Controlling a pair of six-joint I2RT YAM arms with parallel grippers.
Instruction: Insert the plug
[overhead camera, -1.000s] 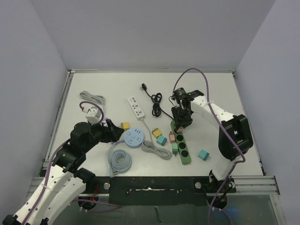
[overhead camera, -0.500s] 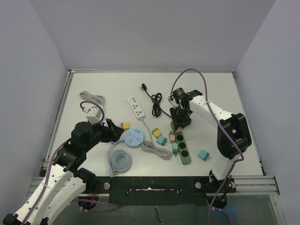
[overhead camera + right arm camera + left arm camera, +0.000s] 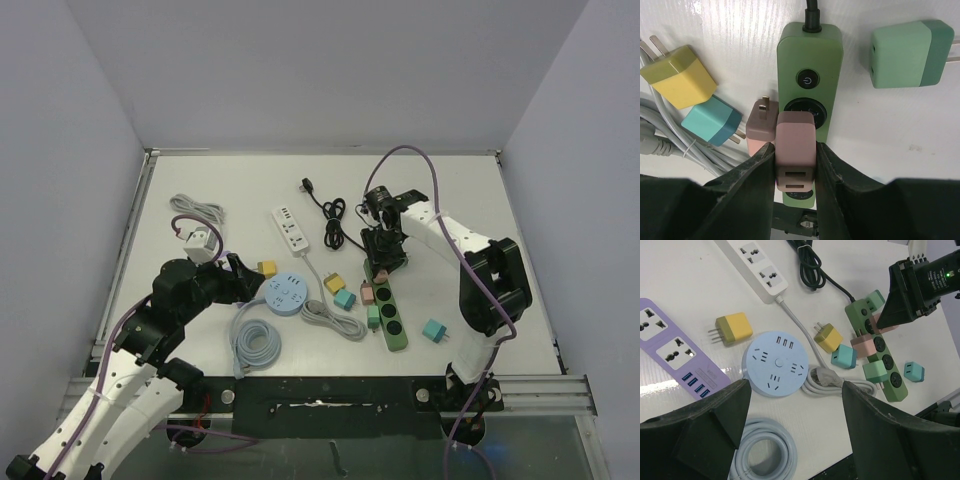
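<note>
My right gripper (image 3: 796, 159) is shut on a pink plug (image 3: 796, 142), which it holds just above the green power strip (image 3: 810, 65), over the strip's round sockets near the power button. In the top view this gripper (image 3: 385, 250) is over the far end of the strip (image 3: 393, 325). A second pink plug (image 3: 760, 131) lies against the strip's left side. My left gripper (image 3: 792, 405) is open and empty, hovering over the round blue socket hub (image 3: 776, 364) and its coiled cable (image 3: 765, 455).
Loose plugs lie around the strip: yellow (image 3: 682, 75), teal (image 3: 712, 125), green (image 3: 910, 54) and teal (image 3: 435, 330). A white power strip (image 3: 291, 228), a black cable (image 3: 330, 215), a purple strip (image 3: 675, 360) and a yellow plug (image 3: 732, 329) lie to the left.
My right gripper has shifted slightly toward the far end of the green strip with the pink plug in it. The left arm has barely moved.
</note>
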